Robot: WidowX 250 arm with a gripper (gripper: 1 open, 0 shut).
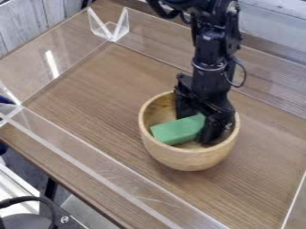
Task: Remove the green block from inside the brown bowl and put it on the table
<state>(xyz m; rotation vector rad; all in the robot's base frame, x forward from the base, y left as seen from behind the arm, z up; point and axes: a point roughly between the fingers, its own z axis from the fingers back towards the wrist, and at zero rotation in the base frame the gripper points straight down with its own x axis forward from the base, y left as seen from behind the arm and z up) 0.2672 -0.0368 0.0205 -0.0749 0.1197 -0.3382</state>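
The brown bowl stands on the table right of centre, toward the near side. Inside it lies the green block, tilted against the bowl's inner wall. My black gripper points straight down into the bowl, its jaws open, with one finger on each side of the block's far end. The fingertips are low inside the bowl and partly hidden by the block and rim. I cannot tell whether the fingers touch the block.
Clear acrylic walls edge the table on the left and near sides. A small clear acrylic bracket stands at the far left corner. Bare wood-grain surface spreads left of the bowl.
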